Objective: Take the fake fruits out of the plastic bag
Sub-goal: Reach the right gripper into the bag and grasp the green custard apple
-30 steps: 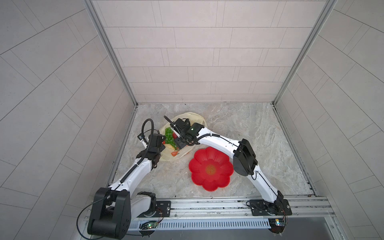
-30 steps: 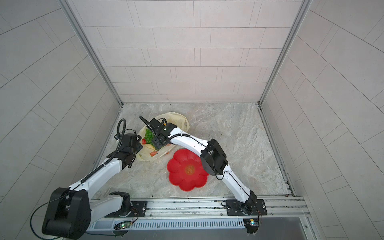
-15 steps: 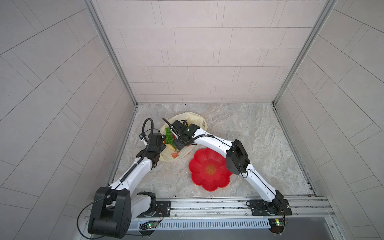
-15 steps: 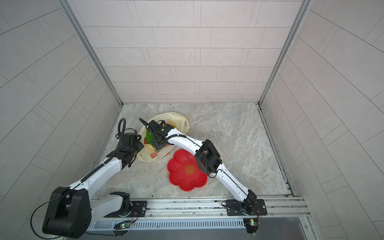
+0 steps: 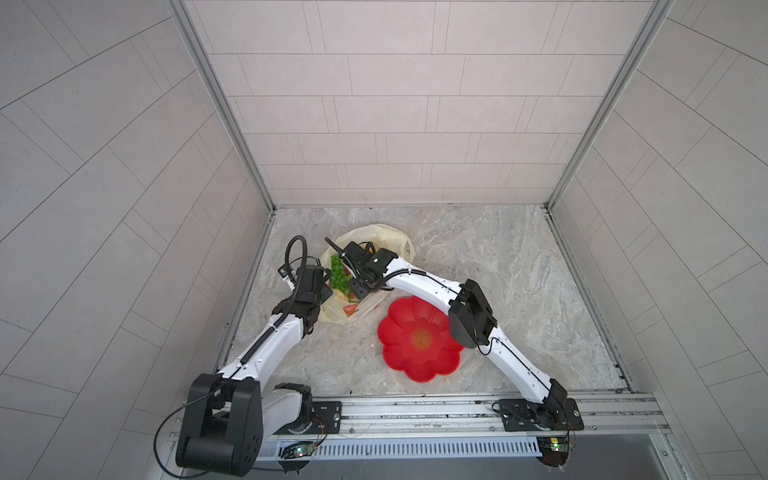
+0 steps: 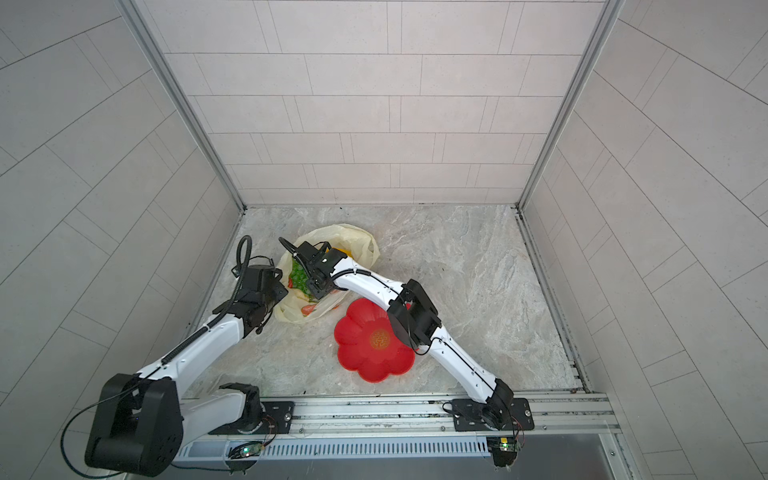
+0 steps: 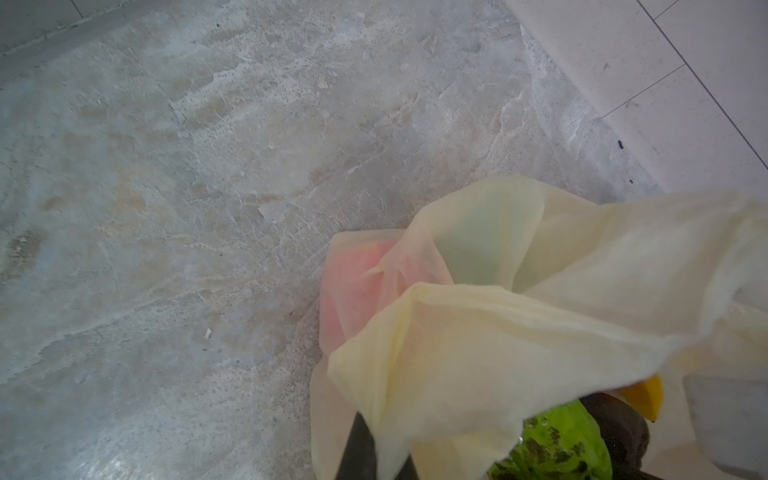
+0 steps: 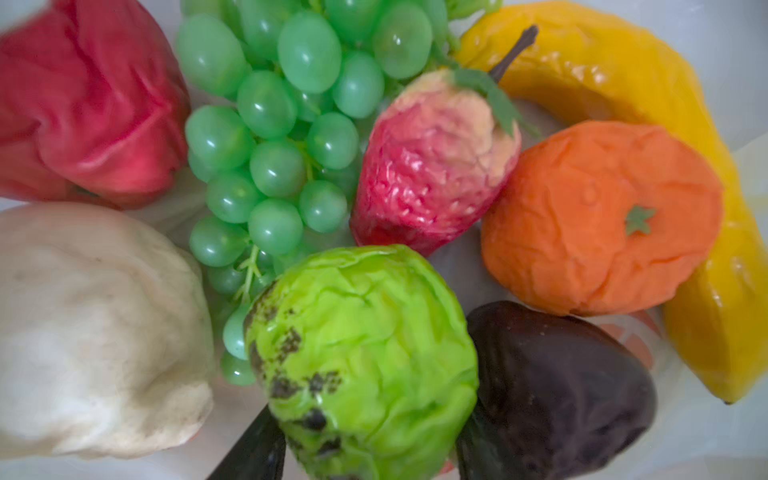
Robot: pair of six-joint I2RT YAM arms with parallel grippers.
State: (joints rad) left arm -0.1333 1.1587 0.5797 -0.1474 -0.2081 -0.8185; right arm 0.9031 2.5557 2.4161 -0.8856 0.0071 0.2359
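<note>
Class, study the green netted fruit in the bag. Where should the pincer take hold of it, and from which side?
Grip the green netted fruit across its round middle, coming straight down through the open mouth of the bag. It lies uppermost, overlapping the grapes and the dark fruit, so its flanks are probably the freest.

Both top views look steeply down from high above the rail (image 5: 415, 409), sharing the floor (image 5: 490, 266), bag (image 5: 390, 235) and plate (image 5: 399, 357). The left wrist view sits close outside the bag; the right wrist view hangs very close over the fruits (image 8: 361, 353) inside it
</note>
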